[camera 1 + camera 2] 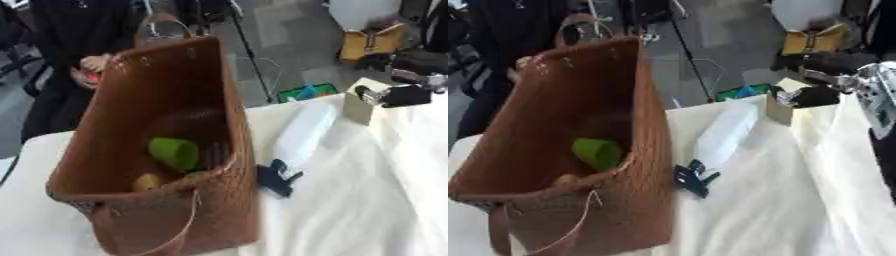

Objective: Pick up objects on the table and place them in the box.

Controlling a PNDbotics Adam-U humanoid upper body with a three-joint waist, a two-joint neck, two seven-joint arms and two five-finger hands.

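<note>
A tall brown woven bag [166,210] stands open on the left of the white-covered table [367,200]. Inside it lie a green cup [173,152] and a yellowish lump [147,182]. On the cloth just right of the bag lies the dark spray head of a clear bottle. Beyond it the bottle [302,132] itself lies on its side. A small beige box [357,107] stands at the back right. My right hand [401,95] is at the top edge of this box, coming in from the right. My left hand shows in no view.
A person's hand [92,65] with something red is at the bag's far left rim. Behind the table the floor holds a yellow bag [372,42], a green item [306,92] and stand legs. My silver right forearm [877,87] crosses the right edge.
</note>
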